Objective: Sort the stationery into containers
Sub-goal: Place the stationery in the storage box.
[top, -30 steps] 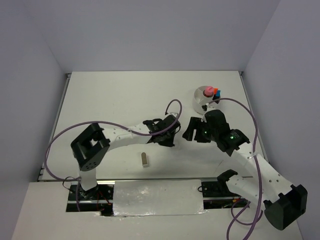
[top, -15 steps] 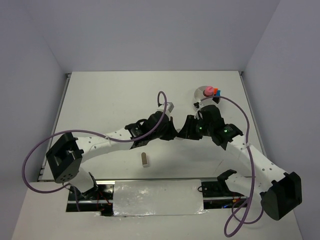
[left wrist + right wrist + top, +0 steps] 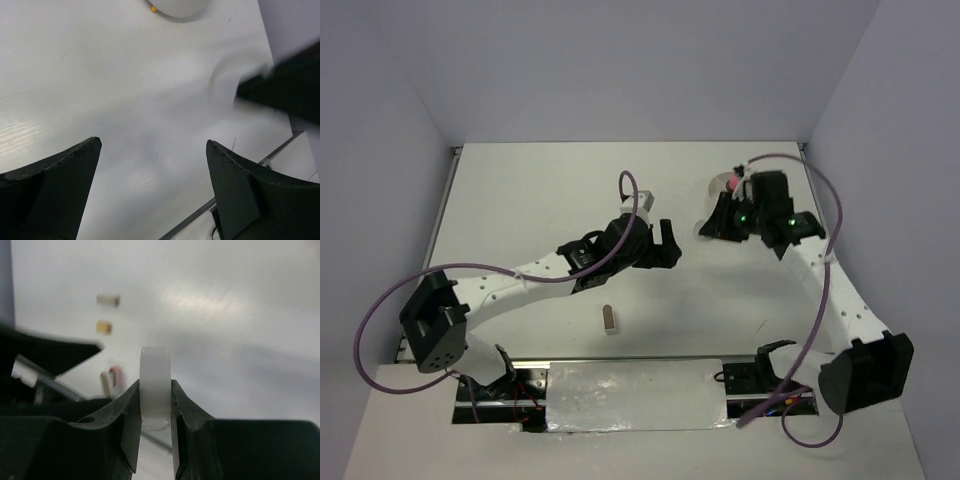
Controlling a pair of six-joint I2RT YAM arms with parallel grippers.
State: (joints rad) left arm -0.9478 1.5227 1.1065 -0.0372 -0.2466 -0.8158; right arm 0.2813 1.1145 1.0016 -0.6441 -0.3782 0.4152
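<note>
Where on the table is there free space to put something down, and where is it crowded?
Free: the wide far-left part of the table, between its left edge and the left gripper; also the near-right patch between the tan block and the right arm. Crowded: the far-right corner, where the right gripper holds the tape ring by the dish.

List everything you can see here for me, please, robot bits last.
dish: one, white, far right of the table, partly behind the right arm
pink item: one, in the dish
orange tip: one, at the dish's edge
tape ring: one, clear, gripped
tan block: one, near front of table
table: one, white
left hand: black, open, empty
right hand: black, shut on the tape ring, beside the dish
</note>
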